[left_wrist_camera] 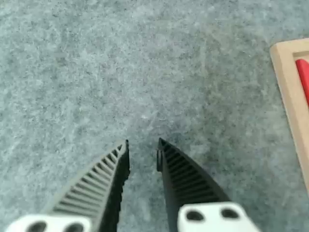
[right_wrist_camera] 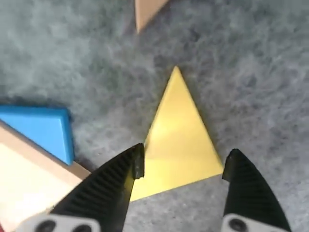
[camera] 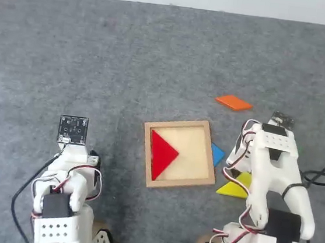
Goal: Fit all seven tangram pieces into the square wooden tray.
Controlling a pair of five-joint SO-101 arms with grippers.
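Observation:
The square wooden tray (camera: 207, 132) lies mid-table with a red triangle (camera: 161, 152) in its left half. A blue piece (camera: 217, 154) rests against the tray's right side. Beside it on the carpet is a yellow triangle (camera: 234, 189). An orange piece (camera: 233, 102) sits farther back. My right gripper (right_wrist_camera: 184, 162) is open just above the yellow triangle (right_wrist_camera: 176, 128), one finger on each side of its wide end, gripping nothing. The blue piece (right_wrist_camera: 41, 126) and a tray corner (right_wrist_camera: 29, 176) lie close by. My left gripper (left_wrist_camera: 143, 147) hovers over bare carpet, slightly open and empty, left of the tray (left_wrist_camera: 285, 72).
The orange pointed piece (right_wrist_camera: 147, 12) lies on the carpet just beyond the yellow triangle's tip. Grey carpet covers the whole table. The right arm (camera: 272, 163) stands over the area right of the tray, and the left arm (camera: 69, 169) is at the front left.

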